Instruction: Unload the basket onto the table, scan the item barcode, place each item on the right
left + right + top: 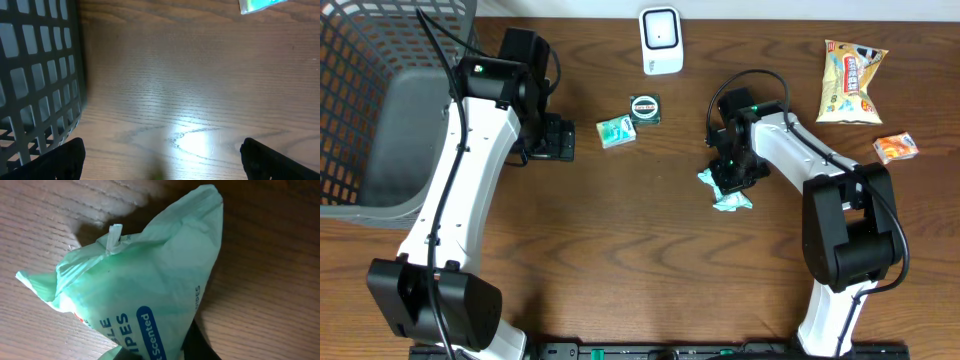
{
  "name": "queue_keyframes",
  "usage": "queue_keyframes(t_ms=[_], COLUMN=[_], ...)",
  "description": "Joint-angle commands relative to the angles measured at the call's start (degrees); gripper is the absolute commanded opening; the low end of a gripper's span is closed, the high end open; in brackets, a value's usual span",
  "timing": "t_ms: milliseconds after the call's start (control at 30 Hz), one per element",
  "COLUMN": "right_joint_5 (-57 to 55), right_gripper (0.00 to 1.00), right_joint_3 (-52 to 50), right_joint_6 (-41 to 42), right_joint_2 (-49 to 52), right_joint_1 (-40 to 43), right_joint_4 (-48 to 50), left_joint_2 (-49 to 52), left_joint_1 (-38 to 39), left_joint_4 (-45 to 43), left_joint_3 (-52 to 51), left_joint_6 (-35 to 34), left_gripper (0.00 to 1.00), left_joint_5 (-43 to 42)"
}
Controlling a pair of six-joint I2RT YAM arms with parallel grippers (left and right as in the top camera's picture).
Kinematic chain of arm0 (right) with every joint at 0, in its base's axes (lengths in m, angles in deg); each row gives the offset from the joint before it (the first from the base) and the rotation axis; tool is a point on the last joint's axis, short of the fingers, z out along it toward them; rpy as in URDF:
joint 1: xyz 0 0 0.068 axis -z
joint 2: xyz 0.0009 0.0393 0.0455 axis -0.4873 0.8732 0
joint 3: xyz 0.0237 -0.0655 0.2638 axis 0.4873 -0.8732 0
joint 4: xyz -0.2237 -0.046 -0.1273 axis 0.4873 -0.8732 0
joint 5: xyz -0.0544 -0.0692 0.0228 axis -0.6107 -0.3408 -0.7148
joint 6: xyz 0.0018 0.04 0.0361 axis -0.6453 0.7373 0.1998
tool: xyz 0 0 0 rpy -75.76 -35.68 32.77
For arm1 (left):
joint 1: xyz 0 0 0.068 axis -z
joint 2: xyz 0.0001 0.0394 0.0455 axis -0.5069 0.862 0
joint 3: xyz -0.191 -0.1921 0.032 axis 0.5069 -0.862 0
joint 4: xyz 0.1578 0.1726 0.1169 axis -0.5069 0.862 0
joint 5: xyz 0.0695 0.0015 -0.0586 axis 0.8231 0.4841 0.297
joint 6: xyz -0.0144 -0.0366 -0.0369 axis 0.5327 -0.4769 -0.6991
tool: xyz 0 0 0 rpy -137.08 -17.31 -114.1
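The right gripper (730, 178) sits just right of centre in the overhead view, its jaws brought together on the wipes pack (728, 198), which lies on the table (650, 260) directly beneath it. In the right wrist view the pale green film is tented up towards the camera. That suggests the hold is on a pinched fold of wrapper, not on the body of the pack. Such a hold is likely thin, so the lift should be slow and straight up, watching that the film does not slide out or the pack swing. No barcode shows on the visible face, only blue lettering low in that view, so the code is probably underneath or on the back. Once clear of the table, the pack should be carried up and left in the frame to the scanner (660, 40) at top centre. There the wrist should roll until the hidden face meets the scanner's window, and the pack should be held flat and steady. The path should stay above the tin (645, 108). The left gripper (162, 152) hangs with its jaws wide apart, holding nothing, beside the basket (360, 60) at the left, and need not move.
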Motion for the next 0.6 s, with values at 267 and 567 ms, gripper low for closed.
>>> queue_keyframes(t_ms=[267, 567], right_joint_5=[9.7, 9.99], right_gripper=[0.01, 0.01], right_joint_3=[17.05, 30.53], right_joint_6=[3.89, 9.46], right_joint_2=[-0.26, 1.11], right_joint_1=[-0.63, -2.43], right_joint_4=[2.93, 17.68], left_joint_2=[0.15, 0.15], left_joint_1=[-0.2, -0.2], left_joint_4=[0.02, 0.02], left_joint_3=[-0.17, -0.17], left_joint_6=[-0.52, -0.52], left_gripper=[0.98, 0.98], left_joint_5=[0.92, 0.92])
